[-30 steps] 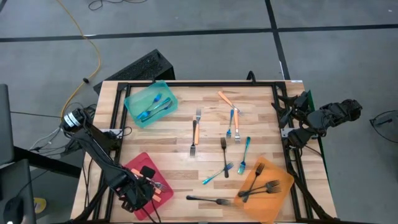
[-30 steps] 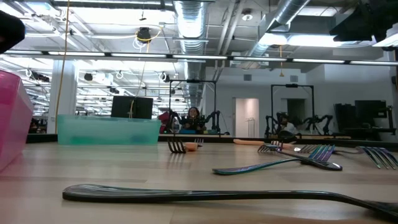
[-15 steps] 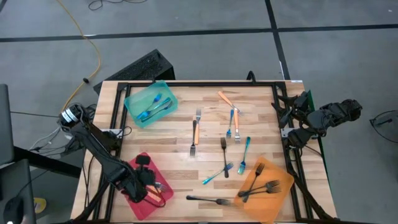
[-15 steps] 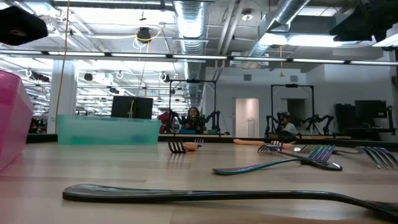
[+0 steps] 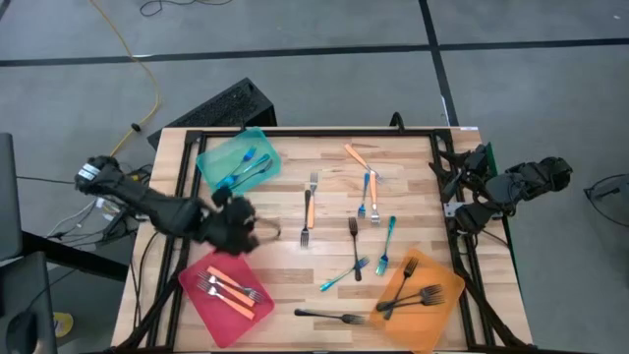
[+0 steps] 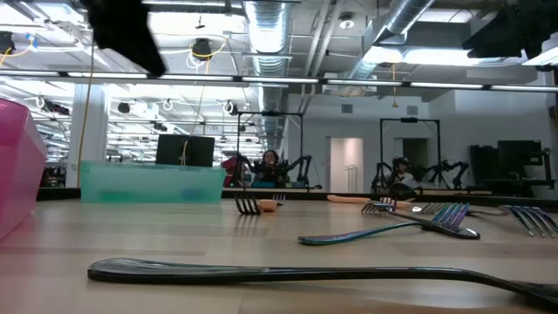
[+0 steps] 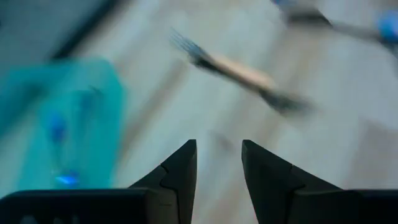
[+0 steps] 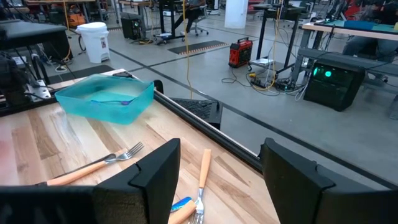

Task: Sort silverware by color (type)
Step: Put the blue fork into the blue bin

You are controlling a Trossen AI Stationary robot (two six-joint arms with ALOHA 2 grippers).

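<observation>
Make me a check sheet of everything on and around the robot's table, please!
Surface: wooden table, no spills seen.
Job's things: three orange-handled forks in the red tray; blue forks in the teal tray; black forks in the orange tray; more forks of all three kinds loose mid-table, one black fork near the front edge.
Clutter: nothing seen.
Hands: left hand open and empty, above the table between the teal and red trays; right hand open, parked off the table's right edge.
Cables: yellow cable on the floor.
Surroundings: grey floor; workshop with other benches.
</observation>
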